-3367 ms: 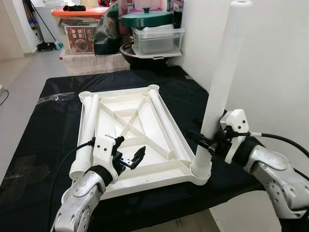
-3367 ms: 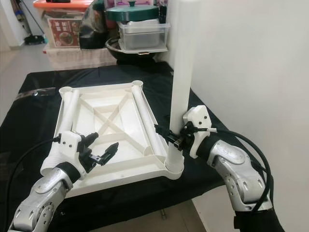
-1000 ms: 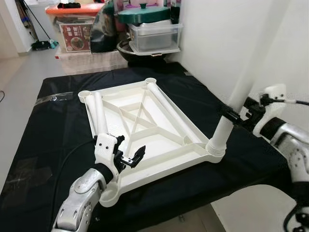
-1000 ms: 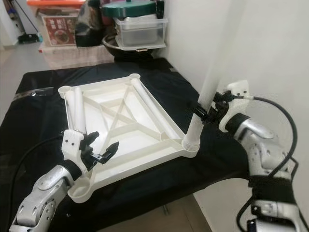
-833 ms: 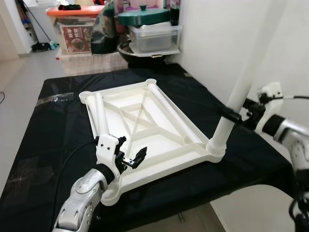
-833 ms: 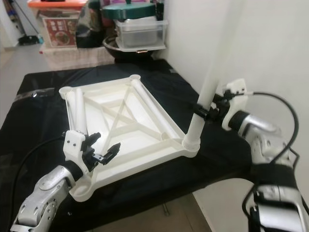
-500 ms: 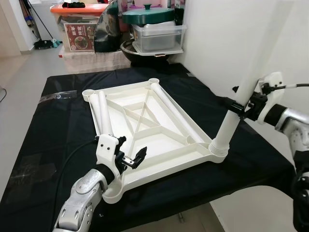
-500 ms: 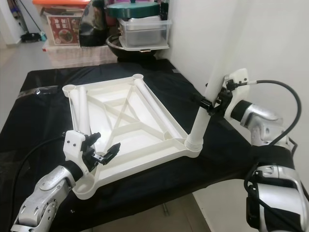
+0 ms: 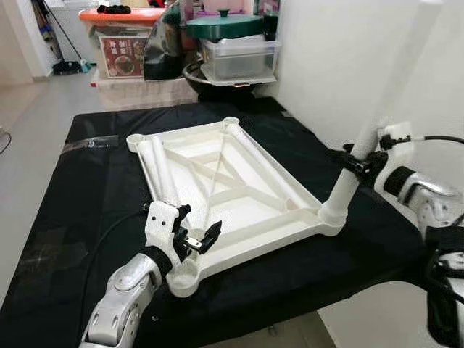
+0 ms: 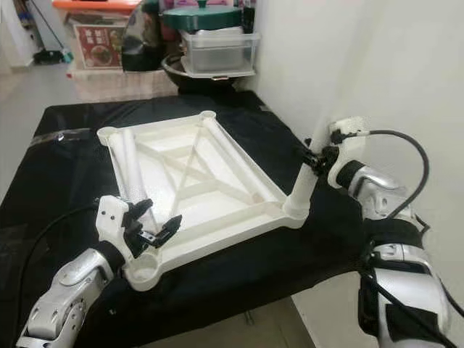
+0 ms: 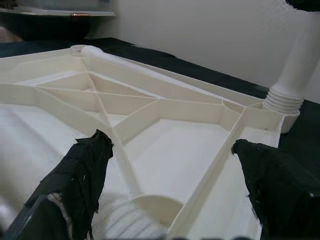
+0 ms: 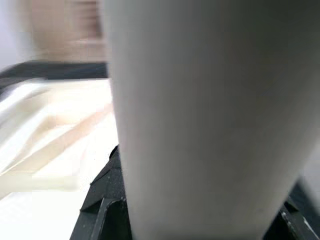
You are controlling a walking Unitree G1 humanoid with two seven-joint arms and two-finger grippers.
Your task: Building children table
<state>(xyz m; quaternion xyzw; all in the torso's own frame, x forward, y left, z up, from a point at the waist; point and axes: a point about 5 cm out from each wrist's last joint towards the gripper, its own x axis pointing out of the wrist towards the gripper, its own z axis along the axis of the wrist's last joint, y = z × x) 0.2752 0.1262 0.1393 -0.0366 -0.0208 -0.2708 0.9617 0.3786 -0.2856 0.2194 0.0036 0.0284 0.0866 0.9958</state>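
Your right gripper [image 9: 357, 162] has swung the clamped white leg [image 9: 377, 127] to a slant at mid-right; upturned ribbed tabletop [image 9: 225, 196] lies centre frame, left gripper [image 9: 197, 235] spread above its near corner

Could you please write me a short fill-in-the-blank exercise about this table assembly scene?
1. The right hand is shut on the white table ____.
2. The upside-down tabletop lies on a ____ cloth.
3. The left hand hovers with its fingers ____ above the near corner socket.
4. The pot lid on the clear bin is ____.

Missing words: leg; black; open; green
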